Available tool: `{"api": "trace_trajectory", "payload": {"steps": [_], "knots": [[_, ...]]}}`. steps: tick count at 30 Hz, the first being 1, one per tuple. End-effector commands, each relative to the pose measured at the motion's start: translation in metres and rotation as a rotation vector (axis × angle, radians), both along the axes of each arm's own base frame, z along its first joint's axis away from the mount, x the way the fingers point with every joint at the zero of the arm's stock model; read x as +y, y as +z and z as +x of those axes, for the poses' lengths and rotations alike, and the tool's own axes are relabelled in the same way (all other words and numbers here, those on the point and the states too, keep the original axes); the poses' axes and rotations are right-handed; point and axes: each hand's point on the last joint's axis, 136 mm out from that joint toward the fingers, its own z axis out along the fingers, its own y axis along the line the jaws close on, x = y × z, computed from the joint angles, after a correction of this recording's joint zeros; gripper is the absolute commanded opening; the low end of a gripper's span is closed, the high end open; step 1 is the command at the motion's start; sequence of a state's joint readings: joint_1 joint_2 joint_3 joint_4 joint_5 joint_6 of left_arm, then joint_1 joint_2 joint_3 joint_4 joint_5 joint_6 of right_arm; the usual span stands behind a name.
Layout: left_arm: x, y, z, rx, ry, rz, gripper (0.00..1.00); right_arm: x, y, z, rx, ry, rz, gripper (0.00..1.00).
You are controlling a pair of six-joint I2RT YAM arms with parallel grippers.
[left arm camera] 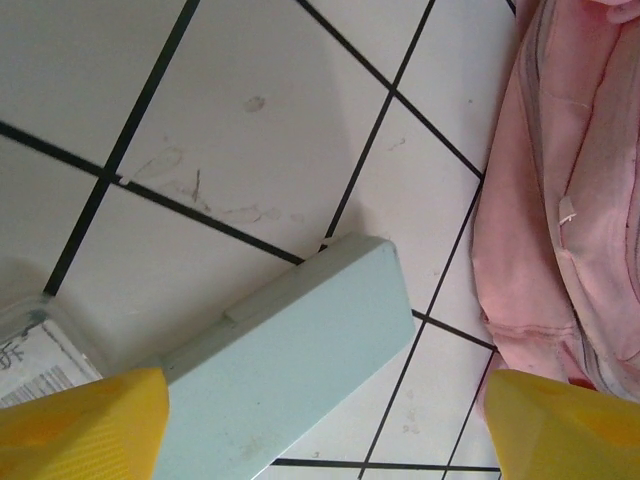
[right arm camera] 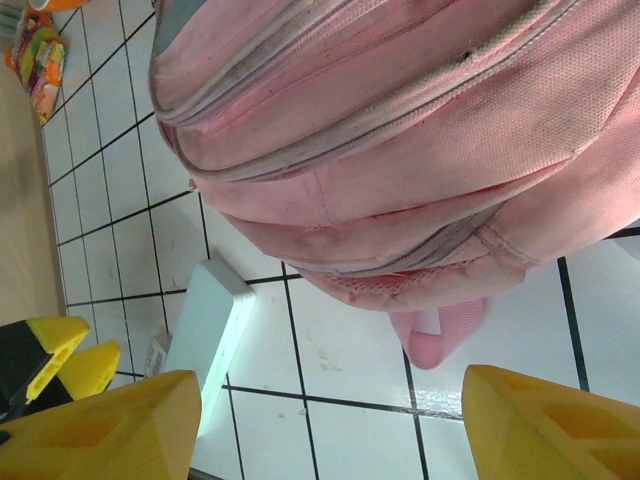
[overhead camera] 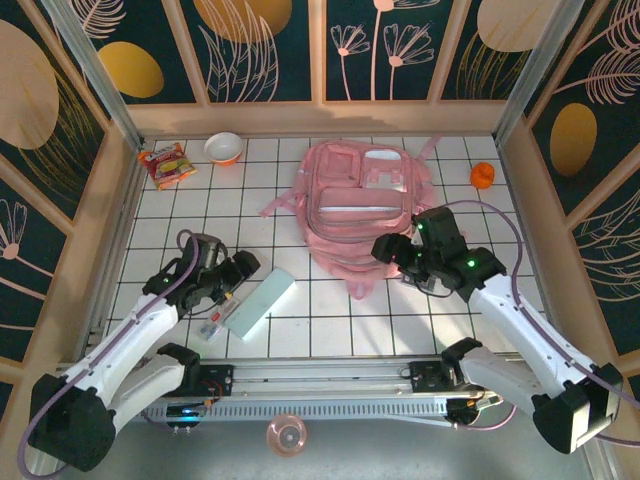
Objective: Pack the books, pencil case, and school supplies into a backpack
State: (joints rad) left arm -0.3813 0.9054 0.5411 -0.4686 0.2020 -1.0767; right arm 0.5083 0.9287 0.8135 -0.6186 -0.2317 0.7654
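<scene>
The pink backpack (overhead camera: 360, 200) lies flat in the middle of the tiled table. The mint-green pencil case (overhead camera: 260, 305) lies at an angle to its near left. My left gripper (overhead camera: 238, 280) hovers open over the case's left side; in the left wrist view the case (left arm camera: 290, 370) reaches in between the yellow fingertips (left arm camera: 85, 425). The clear packet (overhead camera: 212, 325) lies beside the case. My right gripper (overhead camera: 393, 258) is open at the backpack's near edge, with bare tile between its fingers (right arm camera: 110, 430) below the backpack (right arm camera: 400, 130). The yellow book and the calculator are out of view.
A red-orange-green snack packet (overhead camera: 165, 163) and a white bowl (overhead camera: 223, 148) sit at the far left. A small orange object (overhead camera: 483, 175) lies at the far right. Wooden walls enclose the table. Loose pink straps (overhead camera: 285, 205) spread left of the backpack.
</scene>
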Motion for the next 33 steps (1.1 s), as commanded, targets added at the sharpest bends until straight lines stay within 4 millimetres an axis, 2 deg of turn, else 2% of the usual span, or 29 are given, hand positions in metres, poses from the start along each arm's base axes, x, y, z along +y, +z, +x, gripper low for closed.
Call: {"api": "trace_trajectory", "payload": {"steps": [1, 6, 9, 15, 20, 21, 22, 26, 29, 30, 31, 33], "knots": [[-0.001, -0.009, -0.010, 0.061, 0.046, -0.051, 0.81, -0.001, -0.001, 0.001, -0.018, -0.035, 0.021, 0.69], [-0.002, -0.024, -0.018, 0.111, 0.003, -0.024, 0.81, 0.002, -0.006, -0.001, -0.008, -0.024, 0.026, 0.69], [0.001, -0.017, -0.015, 0.092, -0.047, 0.043, 0.80, 0.003, -0.008, -0.001, -0.001, -0.015, 0.012, 0.69], [-0.004, 0.044, 0.020, -0.102, -0.236, 0.206, 0.83, 0.005, -0.004, 0.000, -0.022, -0.004, 0.015, 0.69], [0.001, 0.088, 0.047, -0.291, -0.449, 0.437, 0.84, 0.007, 0.002, 0.004, -0.043, -0.001, 0.029, 0.69], [0.002, 0.088, 0.048, -0.316, -0.509, 0.484, 0.84, 0.009, 0.005, 0.004, -0.051, 0.005, 0.037, 0.69], [0.000, 0.100, 0.052, -0.366, -0.560, 0.513, 0.84, 0.011, 0.010, 0.005, -0.066, 0.009, 0.053, 0.69], [-0.002, 0.088, 0.051, -0.398, -0.772, 0.640, 0.82, 0.014, 0.025, 0.010, -0.110, 0.006, 0.098, 0.70], [-0.018, 0.079, 0.048, -0.447, -0.899, 0.635, 0.86, 0.015, 0.027, 0.013, -0.113, 0.001, 0.109, 0.70], [-0.023, 0.066, 0.043, -0.424, -0.944, 0.613, 0.86, 0.015, 0.028, 0.013, -0.115, -0.001, 0.111, 0.70], [-0.030, 0.060, 0.041, -0.413, -0.982, 0.599, 0.86, 0.015, 0.028, 0.013, -0.114, -0.001, 0.112, 0.70], [-0.041, 0.041, 0.029, -0.367, -1.110, 0.634, 0.89, 0.015, 0.030, 0.013, -0.116, -0.003, 0.113, 0.70]]}}
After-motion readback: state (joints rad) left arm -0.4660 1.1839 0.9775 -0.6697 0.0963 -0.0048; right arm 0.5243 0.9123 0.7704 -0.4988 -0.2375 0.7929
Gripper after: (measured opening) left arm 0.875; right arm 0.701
